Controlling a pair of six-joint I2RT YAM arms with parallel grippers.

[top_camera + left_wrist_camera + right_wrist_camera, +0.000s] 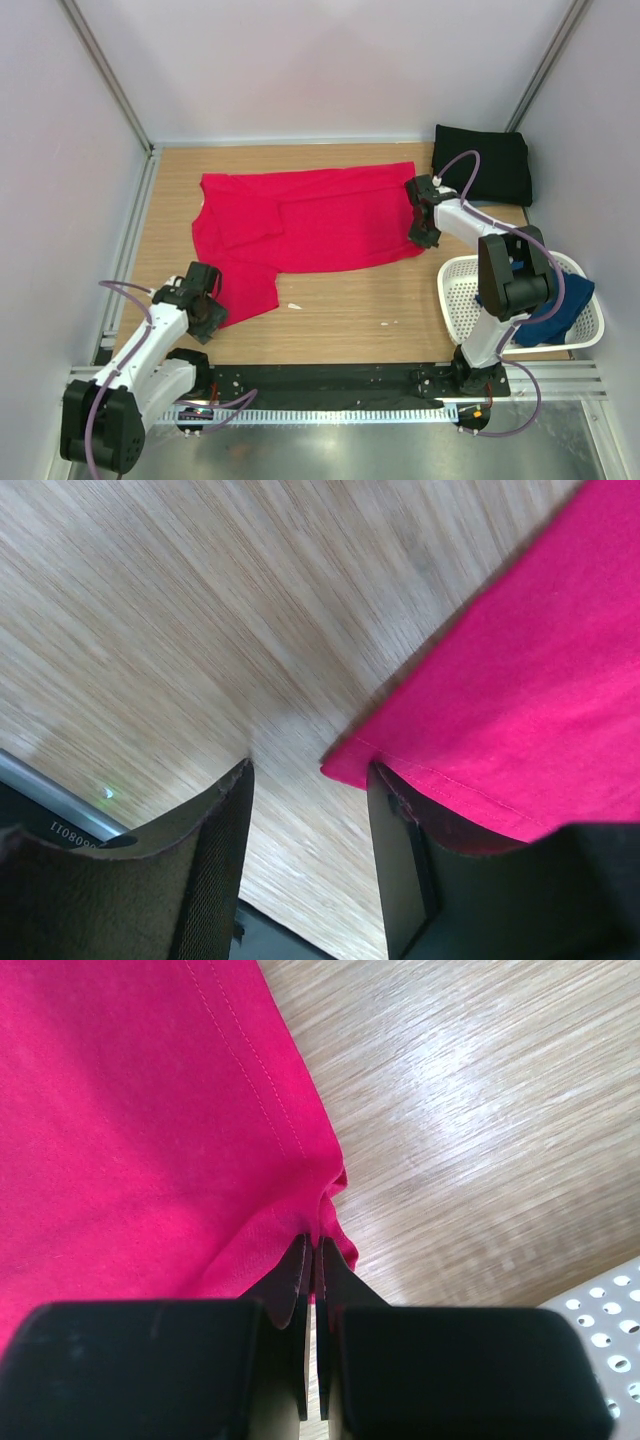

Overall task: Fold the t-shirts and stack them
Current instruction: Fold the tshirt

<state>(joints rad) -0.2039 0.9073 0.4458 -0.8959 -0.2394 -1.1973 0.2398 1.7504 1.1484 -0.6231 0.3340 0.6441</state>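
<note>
The red t-shirt (320, 225) lies spread across the middle of the table, with a flap (245, 290) hanging toward the near left. My left gripper (208, 308) sits at that flap's left edge. In the left wrist view it (310, 780) is open with bare wood between the jaws, and the red hem corner (500, 700) pokes out from under the right finger (400, 850). My right gripper (421, 232) is shut on the red t-shirt's right corner (300, 1110), the cloth bunched at the fingertips (318, 1242). A folded black t-shirt (483, 165) lies at the back right. The navy t-shirt (555, 310) sits in the basket.
A white perforated basket (452, 285) stands at the near right beside the right arm's base, and its corner (610, 1320) shows in the right wrist view. White walls with metal rails enclose the table. A small white scrap (294, 305) lies on the wood.
</note>
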